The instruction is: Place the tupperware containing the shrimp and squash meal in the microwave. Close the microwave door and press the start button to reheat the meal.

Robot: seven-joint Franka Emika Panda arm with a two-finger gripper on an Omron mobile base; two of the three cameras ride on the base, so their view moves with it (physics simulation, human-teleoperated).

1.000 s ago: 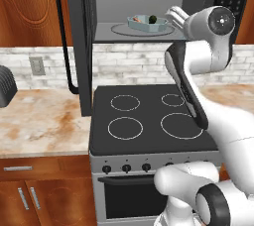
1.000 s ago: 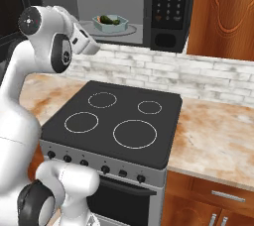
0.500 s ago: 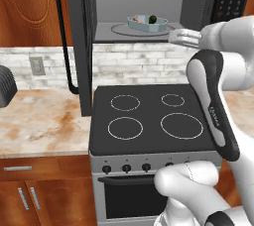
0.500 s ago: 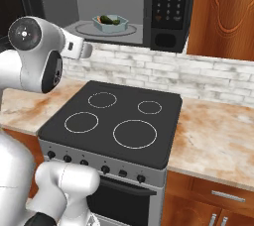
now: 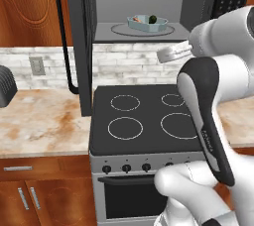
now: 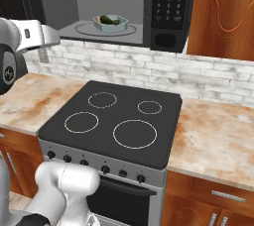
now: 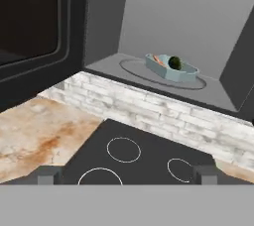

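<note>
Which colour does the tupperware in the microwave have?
Pale blue-grey tupperware; the hand view shows it best.

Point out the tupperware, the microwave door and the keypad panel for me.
tupperware (image 7: 173, 73): hand view, its near side wall.
microwave door (image 5: 87, 46): left base view, edge of the open panel.
keypad panel (image 6: 167, 2): right base view, the button grid.

The shallow pale blue-grey plastic tupperware (image 5: 147, 23) sits on the round turntable inside the wide black microwave (image 5: 144, 2). In it lie the small orange shrimp (image 7: 158, 60) and the dark green squash (image 7: 174, 62). The large black microwave door (image 5: 79, 36) stands open.
</note>
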